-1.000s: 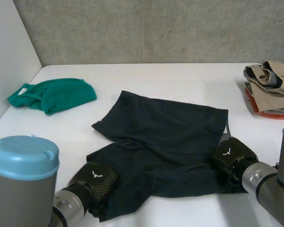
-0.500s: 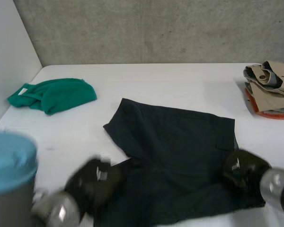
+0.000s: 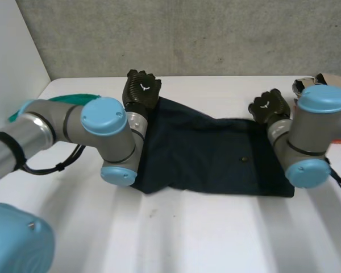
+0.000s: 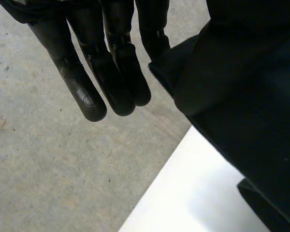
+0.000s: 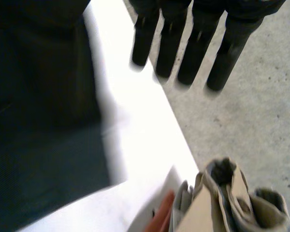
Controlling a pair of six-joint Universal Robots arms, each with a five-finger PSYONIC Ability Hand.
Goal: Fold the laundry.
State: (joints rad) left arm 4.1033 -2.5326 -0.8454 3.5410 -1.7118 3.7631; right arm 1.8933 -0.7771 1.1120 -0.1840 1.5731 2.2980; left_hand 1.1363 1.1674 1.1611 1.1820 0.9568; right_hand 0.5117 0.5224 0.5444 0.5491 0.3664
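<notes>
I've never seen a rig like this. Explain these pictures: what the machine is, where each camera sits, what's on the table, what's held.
It is a robot with two arms at a white table, each ending in a black hand. The head view looks down from behind the arms: left hand at its left, right hand at its right. The other two cameras sit on the wrists, looking along each palm. A dark garment lies on the table, both hands at its far edge. A green cloth lies behind the left arm; a stack of folded clothes sits at the far right. In the wrist views the fingers are straight, the garment beside them, so nothing seems held.
</notes>
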